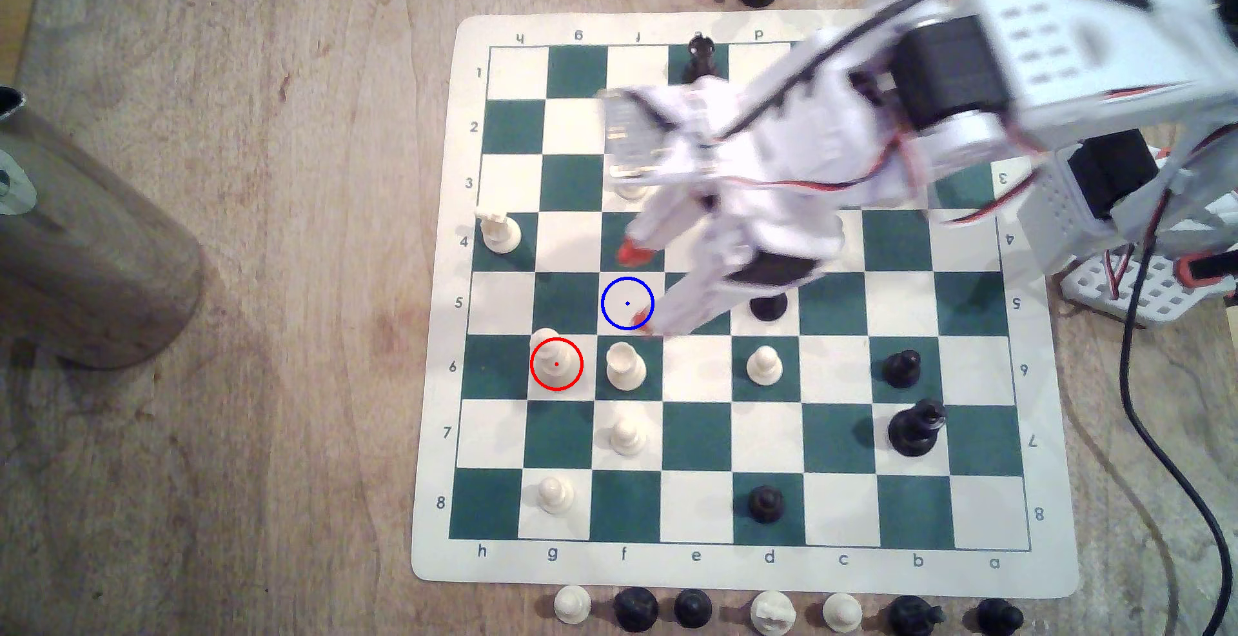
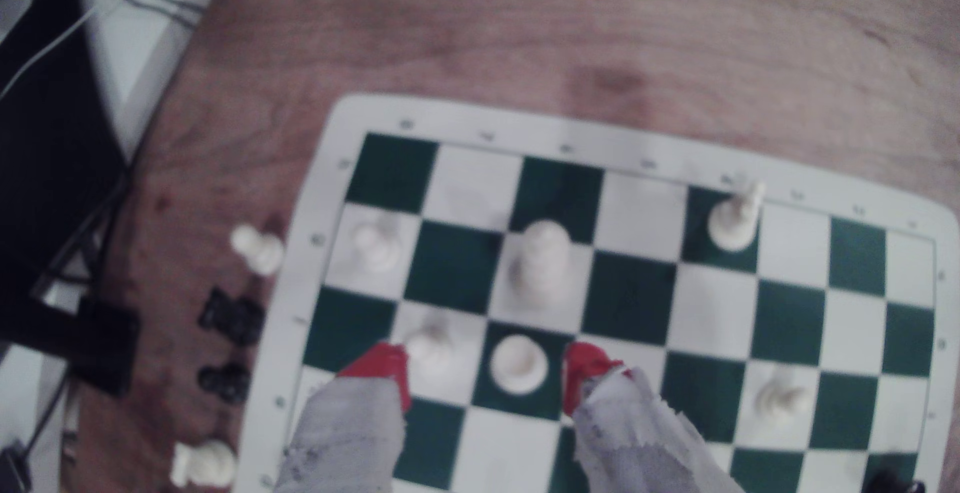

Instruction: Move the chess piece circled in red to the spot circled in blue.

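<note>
Spread jaws above cup-topped cream piece [image 2: 518,364].

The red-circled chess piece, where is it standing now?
In the exterior view, the red-circled chess piece stands low on the board's left, just left of the cup-topped cream piece.

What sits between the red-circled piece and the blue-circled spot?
Nothing: in the exterior view the red-circled piece and blue-circled spot are on diagonally adjoining squares, bare board between.

I see the tall cream chess piece [image 1: 555,356] standing upright on its red-ringed cream square, just left of centre in the exterior view. The blue-ringed cream square [image 1: 620,293] lies diagonally beside it.
</note>
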`<move>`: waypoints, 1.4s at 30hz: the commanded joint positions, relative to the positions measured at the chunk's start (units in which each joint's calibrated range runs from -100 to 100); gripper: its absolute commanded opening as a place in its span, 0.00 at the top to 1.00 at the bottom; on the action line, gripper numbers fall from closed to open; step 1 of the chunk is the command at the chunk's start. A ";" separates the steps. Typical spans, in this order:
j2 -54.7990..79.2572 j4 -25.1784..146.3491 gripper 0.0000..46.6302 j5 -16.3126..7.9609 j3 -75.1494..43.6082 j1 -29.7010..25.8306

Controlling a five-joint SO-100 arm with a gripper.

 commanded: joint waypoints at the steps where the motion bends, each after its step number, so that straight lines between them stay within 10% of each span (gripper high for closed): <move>1: 4.80 -1.06 0.60 -1.22 -9.07 0.62; 13: 19.74 -2.04 0.65 -5.86 -20.95 2.19; 42: 32.14 -10.40 0.66 -6.35 -20.86 1.88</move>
